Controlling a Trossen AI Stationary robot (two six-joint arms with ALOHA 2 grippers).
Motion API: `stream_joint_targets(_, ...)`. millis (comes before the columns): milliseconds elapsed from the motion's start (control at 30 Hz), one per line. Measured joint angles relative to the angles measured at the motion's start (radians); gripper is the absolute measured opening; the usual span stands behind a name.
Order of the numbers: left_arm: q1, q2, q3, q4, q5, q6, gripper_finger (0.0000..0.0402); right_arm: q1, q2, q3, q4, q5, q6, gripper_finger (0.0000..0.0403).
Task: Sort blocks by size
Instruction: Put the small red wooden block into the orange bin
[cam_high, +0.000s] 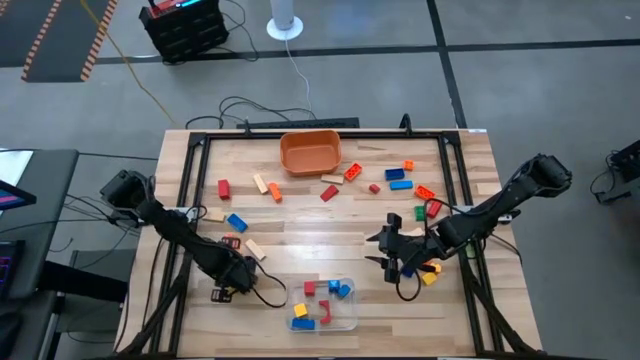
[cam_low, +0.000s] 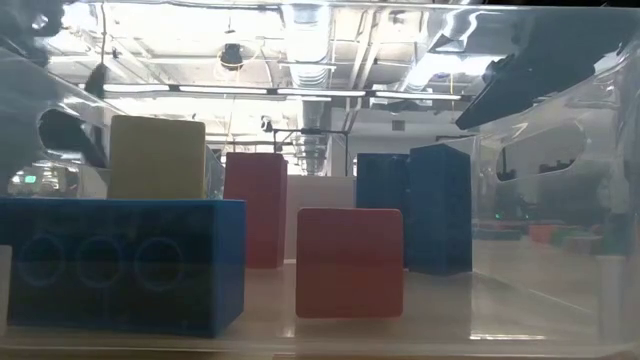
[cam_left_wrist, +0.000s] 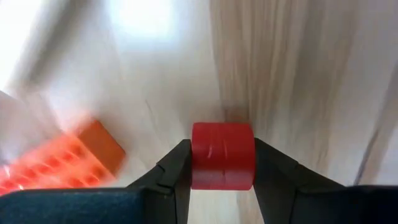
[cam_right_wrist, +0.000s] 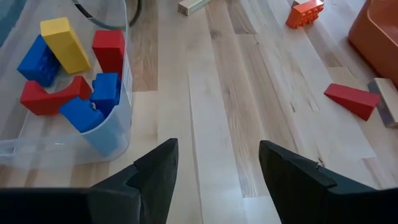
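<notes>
My left gripper (cam_high: 240, 275) is at the table's near left, shut on a small red block (cam_left_wrist: 222, 154). An orange block (cam_left_wrist: 62, 163) lies on the wood beside it. My right gripper (cam_high: 382, 250) is open and empty, low over bare wood right of the clear tub (cam_high: 322, 303); in its wrist view (cam_right_wrist: 217, 171) the tub (cam_right_wrist: 118, 134) holds red, blue and yellow blocks. The low view looks through the tub at a blue block (cam_low: 120, 262) and a red one (cam_low: 350, 262). Loose blocks lie across the table's middle and far right, such as a blue one (cam_high: 237, 222) and an orange one (cam_high: 353, 172). My left gripper pinches the red block by two opposite sides (cam_left_wrist: 198, 155) between its two fingers. The fingers point down at the table. The block sits square between the fingertips; whether it rests on the wood or is lifted cannot be told.
An orange bowl (cam_high: 310, 152) stands at the table's far middle. A red wedge (cam_right_wrist: 351, 99) and a tan block (cam_right_wrist: 387, 102) lie ahead of my right gripper. Several blocks, green, red and yellow, lie close around my right arm (cam_high: 430, 240). Black frame rails (cam_high: 185, 180) run along the table's sides.
</notes>
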Motion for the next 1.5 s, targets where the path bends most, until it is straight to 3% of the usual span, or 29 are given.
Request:
stream_joint_targets(400,0.078,-0.001,0.337,0.016,-0.230,0.059,0.0123,0.000,0.000,0.000,-0.007,0.000,0.007,0.0255)
stream_joint_targets(533,0.101,-0.001,0.391,0.019,-0.281,0.089,0.0123,0.005,0.000,0.000,-0.007,0.000,0.007,0.0255)
stream_joint_targets(600,0.126,-0.001,0.400,0.027,-0.361,0.105,0.0123,-0.001,0.000,0.000,-0.007,0.001,0.002,0.0255)
stream_joint_targets(733,0.261,-0.001,0.400,0.027,-0.446,0.188,0.0123,-0.037,0.000,0.000,0.006,0.002,-0.026,0.0255)
stream_joint_targets(967,0.651,0.000,0.394,0.142,-0.351,0.495,0.0123,-0.084,0.000,0.000,0.013,0.003,-0.050,0.0255)
stream_joint_targets(1167,0.961,0.006,0.393,0.363,-0.153,0.669,0.0123,-0.117,0.000,0.000,0.051,0.004,-0.087,0.0255)
stream_joint_targets(1367,1.135,0.108,0.394,0.507,0.011,0.757,0.0123,-0.158,0.000,0.000,0.062,0.002,-0.118,0.0255)
stream_joint_targets(1500,1.172,0.220,0.409,0.507,0.016,0.801,0.0123,-0.189,0.000,0.000,0.064,-0.004,-0.129,0.0255)
